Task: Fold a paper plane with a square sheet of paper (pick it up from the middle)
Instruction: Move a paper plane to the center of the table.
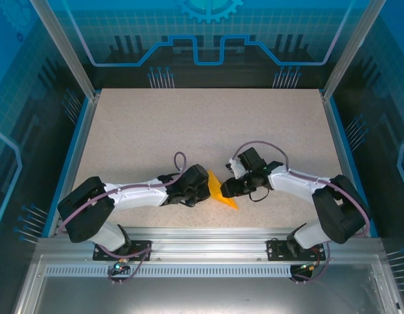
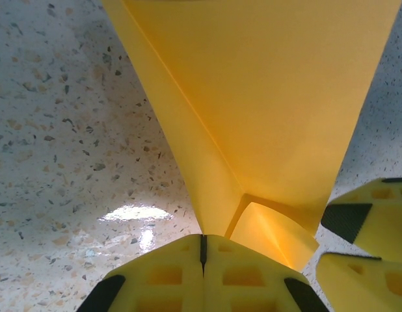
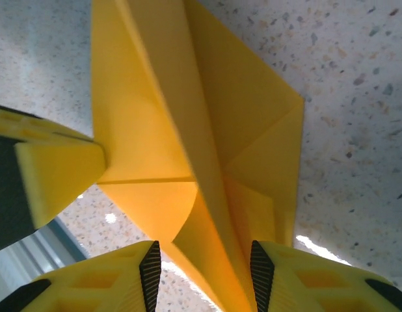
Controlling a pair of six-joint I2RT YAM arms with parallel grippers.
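- While we look down from above, the folded paper [image 1: 219, 190] is over the table [image 1: 208, 124] toward 6 o'clock, with the left gripper [image 1: 203, 186] at its 9 o'clock and the right gripper [image 1: 229, 190] at its 3.
- Left wrist: our fingers [image 2: 168, 273] are pressed together on the paper's [image 2: 266, 97] edge.
- Right wrist: the paper [image 3: 155, 130] sits between parted fingers [image 3: 298, 279]; we cannot tell if they pinch it.

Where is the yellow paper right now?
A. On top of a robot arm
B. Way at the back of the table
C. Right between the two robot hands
C: from above, the folded paper sits between the left gripper and the right gripper, near the front edge of the table.
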